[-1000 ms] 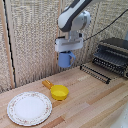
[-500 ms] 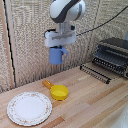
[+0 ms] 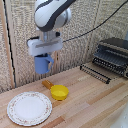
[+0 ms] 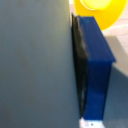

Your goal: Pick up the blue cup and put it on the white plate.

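Currently held between the jaws, clear of the table: the cobalt cup [image 3: 43, 64], handle toward the exterior view's right, jaws of the gripper [image 3: 43, 56] closed on it. Below and aside from the jaws, toward the exterior view's left: the alabaster dining ware [image 3: 29, 107]. Carry level, slowly; centre over the plate before descending. Visible in the wrist view: a blue finger [image 4: 97, 75] close up, the yellow bowl [image 4: 100, 12] beyond. Plate visible in the exterior view only.

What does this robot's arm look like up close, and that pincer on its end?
The arm is bulky, rounded and glossy white with dark grey joint bands. A black cable trails from it. The pincer is a pale grey-white block; in the wrist view a finger is blue with a black pad.
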